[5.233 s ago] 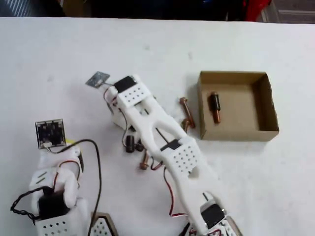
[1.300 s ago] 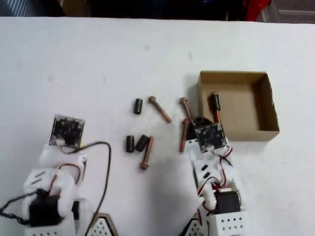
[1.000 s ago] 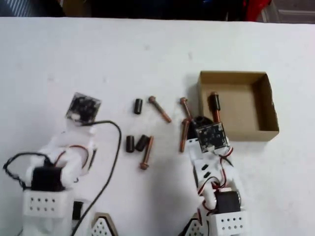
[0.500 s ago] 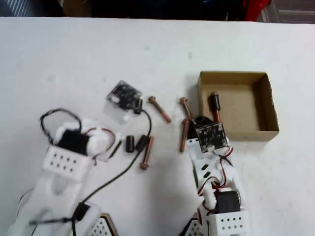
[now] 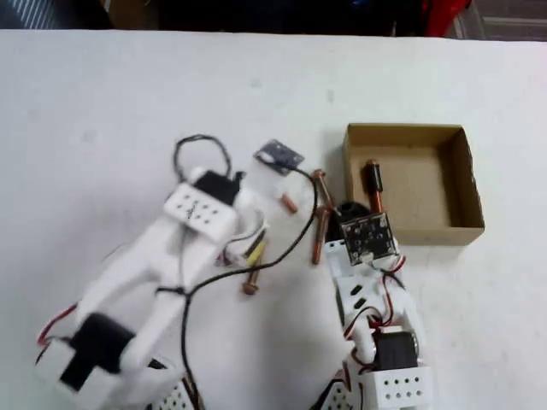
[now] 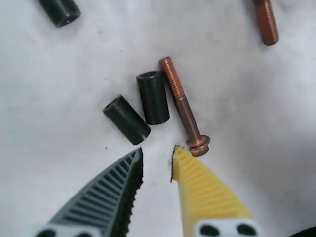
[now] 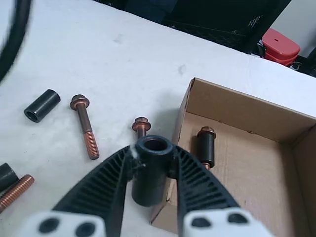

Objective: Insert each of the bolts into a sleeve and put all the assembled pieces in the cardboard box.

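Left gripper (image 6: 157,154): grey and yellow fingers a little apart, nothing between them, low over the white table (image 6: 247,98). The yellow tip is at the head of a copper bolt (image 6: 181,106); contact cannot be told. Two loose black sleeves (image 6: 153,97) lie by that bolt, the nearer alongside its shank.

Right gripper (image 7: 152,157): clamped on an upright sleeve (image 7: 148,180), bore up, just beside the cardboard box (image 7: 232,111).

In the box: one assembled piece (image 7: 206,143), bolt in sleeve, lying flat.
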`<move>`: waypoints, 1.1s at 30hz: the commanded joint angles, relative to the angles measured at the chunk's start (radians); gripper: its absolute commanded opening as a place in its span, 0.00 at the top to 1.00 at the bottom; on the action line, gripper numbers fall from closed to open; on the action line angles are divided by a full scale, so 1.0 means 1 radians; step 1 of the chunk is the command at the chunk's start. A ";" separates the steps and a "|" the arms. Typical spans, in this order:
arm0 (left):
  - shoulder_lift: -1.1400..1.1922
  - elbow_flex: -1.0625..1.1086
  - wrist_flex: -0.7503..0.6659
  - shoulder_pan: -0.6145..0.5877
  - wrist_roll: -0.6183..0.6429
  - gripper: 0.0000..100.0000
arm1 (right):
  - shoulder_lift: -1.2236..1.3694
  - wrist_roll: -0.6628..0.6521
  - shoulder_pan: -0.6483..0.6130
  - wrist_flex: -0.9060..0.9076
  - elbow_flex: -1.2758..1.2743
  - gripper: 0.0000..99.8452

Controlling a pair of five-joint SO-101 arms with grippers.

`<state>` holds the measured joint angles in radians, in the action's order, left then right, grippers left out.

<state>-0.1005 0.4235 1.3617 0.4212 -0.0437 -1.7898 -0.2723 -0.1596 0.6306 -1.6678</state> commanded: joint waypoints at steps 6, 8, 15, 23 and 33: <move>0.209 -0.186 0.020 0.027 0.112 0.88 | -0.013 0.012 0.056 -0.027 -0.006 0.98; 0.255 -0.196 0.020 0.027 0.127 0.88 | -0.013 0.012 0.054 -0.027 -0.006 0.98; 0.298 -0.199 0.021 0.077 0.163 0.88 | -0.013 0.012 0.054 -0.027 -0.003 0.98; 0.305 -0.186 0.021 0.099 0.169 0.88 | -0.013 0.011 0.059 -0.024 -0.002 0.98; 0.306 -0.129 0.014 0.101 0.170 0.88 | -0.013 0.011 0.059 -0.021 -0.002 0.98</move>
<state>0.2125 0.2961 1.3679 0.5148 0.1158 -1.7898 -0.2693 -0.1120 0.6306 -1.6678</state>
